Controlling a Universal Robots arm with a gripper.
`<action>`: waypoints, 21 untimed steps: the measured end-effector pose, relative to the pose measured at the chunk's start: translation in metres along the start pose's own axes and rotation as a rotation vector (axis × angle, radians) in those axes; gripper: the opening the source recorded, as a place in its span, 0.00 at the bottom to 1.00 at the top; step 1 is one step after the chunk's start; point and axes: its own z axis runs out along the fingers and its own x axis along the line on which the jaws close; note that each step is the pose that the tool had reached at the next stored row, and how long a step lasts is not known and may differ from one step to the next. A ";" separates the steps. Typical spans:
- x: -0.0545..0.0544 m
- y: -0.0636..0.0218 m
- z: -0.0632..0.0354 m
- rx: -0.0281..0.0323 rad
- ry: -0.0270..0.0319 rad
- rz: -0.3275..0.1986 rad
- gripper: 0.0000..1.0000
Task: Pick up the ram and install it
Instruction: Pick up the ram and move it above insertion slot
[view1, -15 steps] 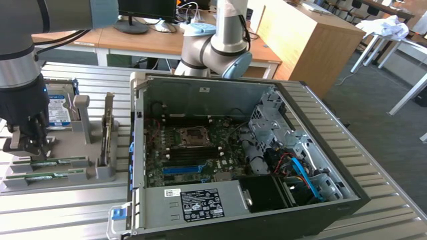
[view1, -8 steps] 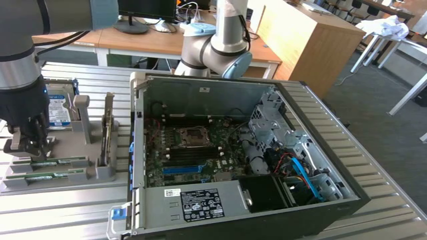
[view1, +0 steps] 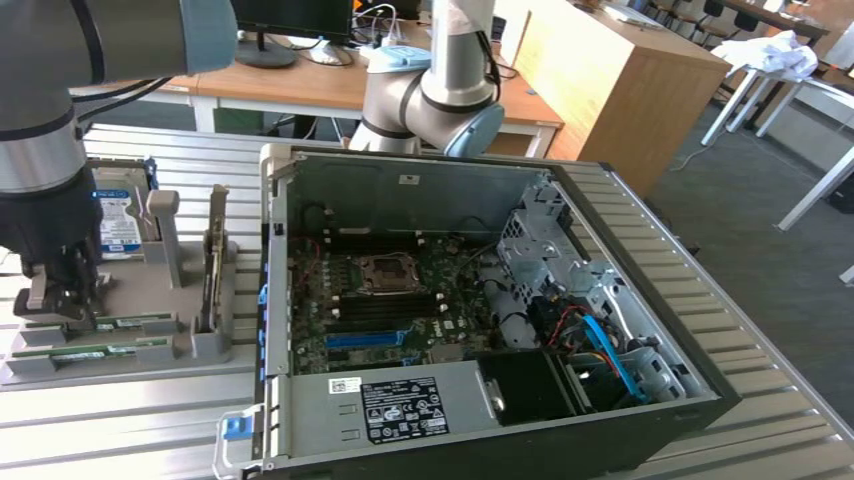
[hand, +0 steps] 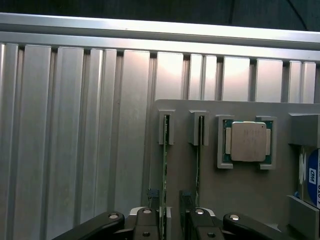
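Two rams, thin green sticks, stand on edge in slots of a grey holder tray (view1: 200, 345). One ram (view1: 96, 351) lies nearest the tray's outer edge, the other ram (view1: 114, 323) beside it. In the wrist view the outer ram (hand: 165, 175) runs down between my fingers (hand: 149, 220), and the second ram (hand: 198, 165) lies just outside them. My gripper (hand: 169, 219) is open, low over the tray, straddling the outer stick. In the exterior view the gripper (view1: 51, 305) hangs at the tray's left end.
A square silver processor chip (hand: 248, 141) and a blue-labelled hard drive (view1: 118, 222) also sit on the tray. An open computer case (view1: 400, 190) with its motherboard (view1: 380, 300) stands to the exterior view's right on a ribbed metal table (view1: 747, 330).
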 end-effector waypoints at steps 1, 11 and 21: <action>0.000 0.0000 0.0011 -0.0001 0.0001 0.000 0.30; 0.004 0.0002 0.0024 -0.0003 0.0001 0.000 0.30; 0.004 0.0000 0.0097 -0.0001 0.0000 0.000 0.30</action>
